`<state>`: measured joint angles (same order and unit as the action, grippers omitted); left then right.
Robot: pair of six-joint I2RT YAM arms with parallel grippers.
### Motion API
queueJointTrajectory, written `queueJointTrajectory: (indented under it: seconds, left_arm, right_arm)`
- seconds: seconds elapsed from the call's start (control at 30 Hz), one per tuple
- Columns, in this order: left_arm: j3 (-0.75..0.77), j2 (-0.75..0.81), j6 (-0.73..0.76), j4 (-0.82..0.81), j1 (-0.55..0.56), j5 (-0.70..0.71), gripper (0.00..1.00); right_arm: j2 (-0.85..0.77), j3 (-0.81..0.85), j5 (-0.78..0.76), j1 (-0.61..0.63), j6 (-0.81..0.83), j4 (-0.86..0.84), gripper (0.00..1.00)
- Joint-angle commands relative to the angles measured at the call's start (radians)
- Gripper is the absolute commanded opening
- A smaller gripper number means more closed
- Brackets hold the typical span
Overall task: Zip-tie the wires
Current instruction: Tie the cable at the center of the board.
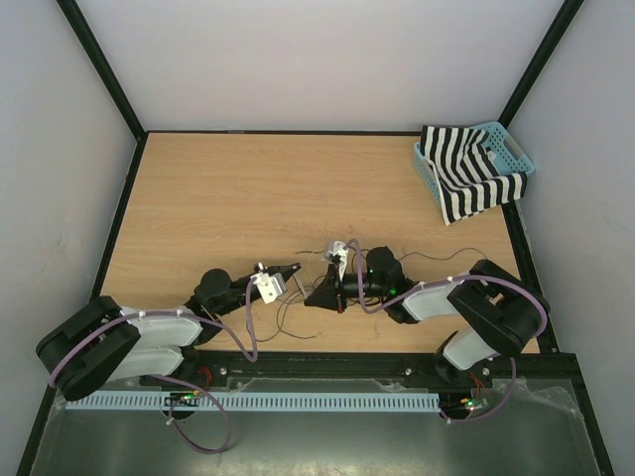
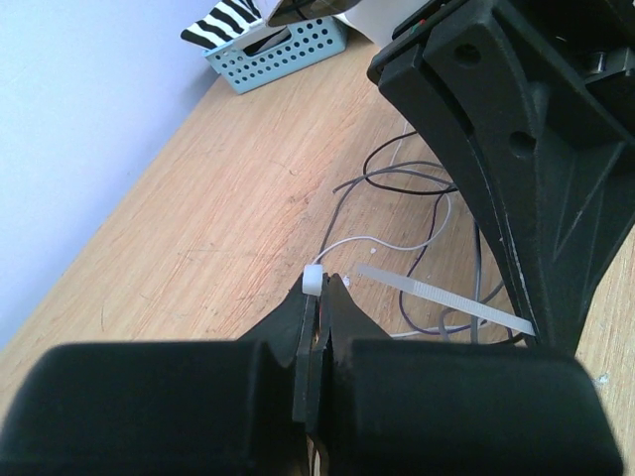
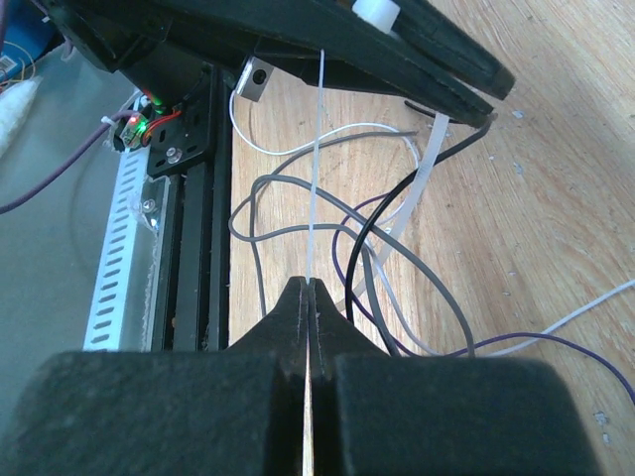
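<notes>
The wires [image 3: 288, 183] lie in loose grey, black, purple and white loops on the wooden table, also in the left wrist view as the wires [image 2: 397, 178] and from above as the wires [image 1: 293, 319]. My left gripper [image 2: 325, 288] is shut on the white head of a zip tie [image 2: 313, 280]. A pale strap [image 2: 446, 300] of the tie runs off behind the right gripper. My right gripper [image 3: 310, 286] is shut on the thin zip-tie strap [image 3: 316, 169], whose free end rises by the left fingers. From above, the left gripper [image 1: 291, 270] and right gripper [image 1: 319, 296] nearly meet.
A teal basket [image 1: 508, 147] holding a black-and-white striped cloth [image 1: 466, 178] stands at the back right, also seen as the basket [image 2: 288, 55]. A black rail [image 3: 189, 198] and a white slotted duct [image 3: 124, 258] run along the near table edge.
</notes>
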<state>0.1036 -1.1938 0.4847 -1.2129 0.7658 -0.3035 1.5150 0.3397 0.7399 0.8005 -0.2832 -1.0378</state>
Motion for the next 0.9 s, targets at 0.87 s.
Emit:
queueJointTrajectory:
  seconds: [0.87]
  left_arm:
    - [0.029,-0.021,0.025,-0.042,0.005,0.018,0.00]
  right_arm:
    - [0.053,0.078,0.105,-0.038,0.022,0.089,0.00]
